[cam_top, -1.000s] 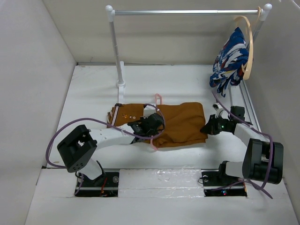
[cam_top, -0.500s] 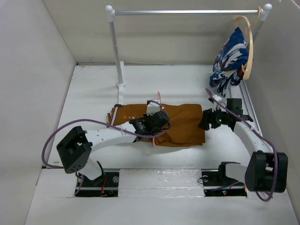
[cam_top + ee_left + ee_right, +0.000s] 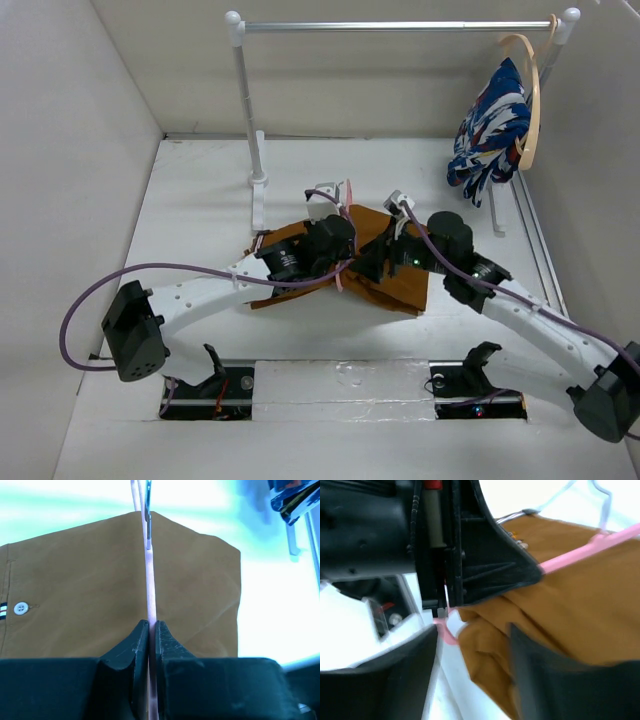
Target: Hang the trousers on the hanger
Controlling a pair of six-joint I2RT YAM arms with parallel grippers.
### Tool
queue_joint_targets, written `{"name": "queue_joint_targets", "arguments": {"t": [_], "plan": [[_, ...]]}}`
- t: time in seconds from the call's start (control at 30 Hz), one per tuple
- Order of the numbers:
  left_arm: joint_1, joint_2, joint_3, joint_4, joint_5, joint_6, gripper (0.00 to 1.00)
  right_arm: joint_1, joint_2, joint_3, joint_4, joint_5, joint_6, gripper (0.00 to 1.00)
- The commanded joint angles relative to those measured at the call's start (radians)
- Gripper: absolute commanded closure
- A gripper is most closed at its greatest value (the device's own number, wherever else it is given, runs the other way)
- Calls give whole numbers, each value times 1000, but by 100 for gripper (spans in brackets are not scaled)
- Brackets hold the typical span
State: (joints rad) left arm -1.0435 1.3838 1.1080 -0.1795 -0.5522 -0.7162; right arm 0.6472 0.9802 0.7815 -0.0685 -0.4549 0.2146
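The pink hanger [image 3: 151,580] runs as a thin bar across the rust-brown trousers [image 3: 75,595], and my left gripper [image 3: 151,625] is shut on that bar. From above, the left gripper [image 3: 338,255] holds the hanger [image 3: 345,192] tilted up at mid-table, with the trousers [image 3: 405,278] draped over it and bunched. My right gripper [image 3: 372,265] sits just right of it, against the cloth. In the right wrist view the right gripper [image 3: 475,675] is open, its fingers [image 3: 395,680] apart on either side of a folded trousers [image 3: 580,590] edge and a pink hanger [image 3: 445,632] corner.
A white-posted clothes rail [image 3: 400,26] crosses the back. A blue, white and red patterned garment [image 3: 490,135] hangs on a pale wooden hanger [image 3: 530,90] at its right end. The rail's left post [image 3: 250,110] stands just behind the trousers. White walls close in both sides.
My right arm swung in from the right edge of the trousers to their middle and opened. My left gripper lifted the hanger up, and the flat trousers bunched up.
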Motion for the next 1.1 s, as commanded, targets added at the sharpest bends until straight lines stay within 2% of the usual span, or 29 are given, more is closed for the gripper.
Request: {"name": "queue_joint_targets", "arguments": {"t": [0.0,0.03,0.07,0.2,0.43,0.47,0.57,0.63,0.7,0.77,0.8,0.83,0.9,1.07], "plan": [[-1,-71,55,150,-9,-9,100,32,52,-50,322,36,221,31],[-1,-74,44,170,-5,-11,100,46,64,-60,410,36,268,29],[-1,-77,21,172,-6,-17,100,63,78,-62,427,41,287,28],[-1,-100,-37,205,1,-60,100,129,121,-54,363,155,313,27],[-1,-132,-106,232,69,-109,100,226,201,-114,544,235,404,25],[-1,-138,-117,233,75,-111,100,235,224,-117,544,249,404,39],[10,-166,-131,215,87,-121,100,268,239,-133,549,292,410,60],[34,-187,-142,218,147,-124,100,290,232,-151,518,323,408,89],[85,-190,-151,216,201,-120,100,290,206,-172,507,334,399,96],[140,-181,-145,181,288,-130,86,301,183,-180,458,340,379,100],[152,-177,-146,181,308,-132,67,301,160,-182,434,340,367,100],[161,-177,-149,154,333,-128,58,301,147,-183,393,340,338,100],[171,-166,-151,159,351,-109,49,301,129,-182,334,340,313,100],[191,-76,-79,111,422,-80,47,301,69,-212,314,326,264,100]]}}
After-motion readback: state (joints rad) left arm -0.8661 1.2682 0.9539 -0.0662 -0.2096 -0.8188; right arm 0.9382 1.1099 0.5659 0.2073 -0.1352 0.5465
